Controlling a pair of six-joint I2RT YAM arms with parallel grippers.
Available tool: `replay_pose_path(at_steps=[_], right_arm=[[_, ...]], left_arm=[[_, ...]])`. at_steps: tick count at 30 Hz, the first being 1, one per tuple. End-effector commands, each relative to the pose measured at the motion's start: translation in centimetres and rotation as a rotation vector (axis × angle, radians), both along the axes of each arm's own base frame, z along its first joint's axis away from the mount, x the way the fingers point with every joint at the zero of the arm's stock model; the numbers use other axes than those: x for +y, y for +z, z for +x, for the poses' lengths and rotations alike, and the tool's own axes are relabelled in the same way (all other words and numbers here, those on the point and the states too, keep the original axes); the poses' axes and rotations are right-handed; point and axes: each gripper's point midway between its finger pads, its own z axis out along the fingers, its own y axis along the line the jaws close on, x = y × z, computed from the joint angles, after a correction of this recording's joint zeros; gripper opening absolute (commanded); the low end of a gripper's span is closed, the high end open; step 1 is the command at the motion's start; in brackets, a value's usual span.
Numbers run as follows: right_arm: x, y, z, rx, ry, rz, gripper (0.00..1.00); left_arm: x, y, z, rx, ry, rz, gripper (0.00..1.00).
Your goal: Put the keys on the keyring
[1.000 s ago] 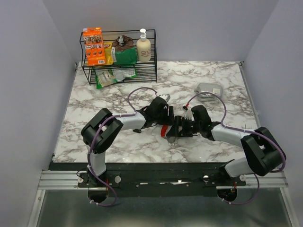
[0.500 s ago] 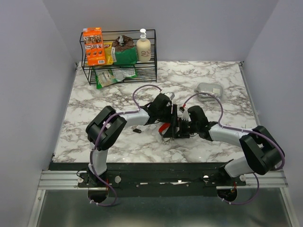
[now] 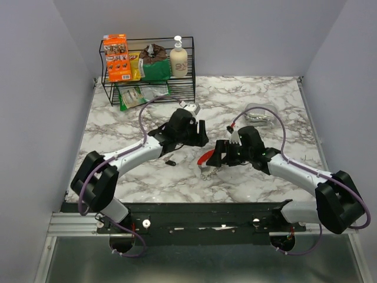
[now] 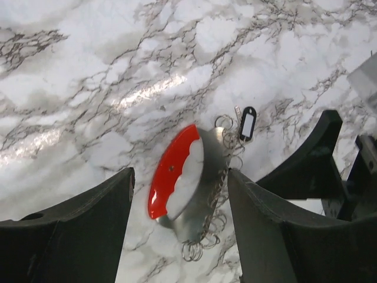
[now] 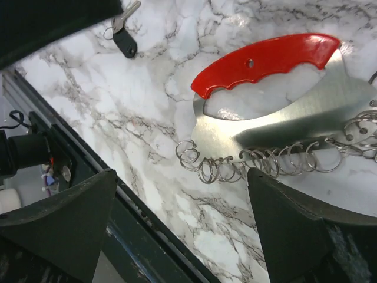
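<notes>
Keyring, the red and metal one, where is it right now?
Top view: the keyring lies flat on the marble table near its centre, just left of the right gripper, with the small black key further left.

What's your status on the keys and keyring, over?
Left gripper and right gripper open, empty. Keyring flat on table below right gripper. Key lies apart, unattached. Nothing between them.

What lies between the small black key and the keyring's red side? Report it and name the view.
Nothing but bare marble table separates the key from the keyring, whose red side faces it. The right wrist view shows this stretch.
</notes>
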Motion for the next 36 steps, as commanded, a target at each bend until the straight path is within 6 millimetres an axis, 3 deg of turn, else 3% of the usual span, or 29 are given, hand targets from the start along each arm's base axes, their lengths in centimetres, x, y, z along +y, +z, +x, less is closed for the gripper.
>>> replay_pose_path(at_steps=[1, 2, 4, 8, 10, 11, 17, 32, 36], right_arm=[[-0.7, 1.0, 2.1, -0.078, -0.023, -0.086, 1.0], [-0.7, 1.1, 2.3, -0.085, -0.026, -0.091, 1.0], [-0.6, 1.2, 3.2, -0.093, -0.034, -0.105, 1.0], [-0.7, 0.9, 5.1, -0.095, -0.057, -0.134, 1.0], [-0.9, 1.2, 6.4, -0.108, -0.072, -0.141, 1.0], [-1.3, 0.3, 7.0, -0.094, -0.089, -0.169, 1.0], [-3.0, -1.2, 9.9, -0.062, -0.168, -0.254, 1.0], [-4.5, -5.5, 10.0, 0.042, -0.202, -0.325, 1.0], [-4.2, -5.8, 9.4, 0.065, -0.186, -0.309, 1.0]], left_arm=[[3.4, -2.7, -3.4, 0.078, 0.038, 0.063, 0.73], [4.1, -3.9, -4.3, 0.098, 0.04, 0.066, 0.72], [4.4, -3.6, -5.2, 0.107, 0.05, 0.03, 0.7], [5.4, -5.7, -7.0, 0.159, 0.093, -0.01, 0.68], [5.0, -6.2, -7.7, 0.196, 0.095, -0.058, 0.67], [5.2, -7.1, -8.4, 0.219, 0.093, -0.07, 0.67], [3.3, -8.0, -9.0, 0.277, 0.076, -0.208, 0.66], [0.6, -10.2, -7.8, 0.335, 0.047, -0.194, 0.66], [0.1, -10.4, -7.4, 0.338, 0.03, -0.178, 0.67]])
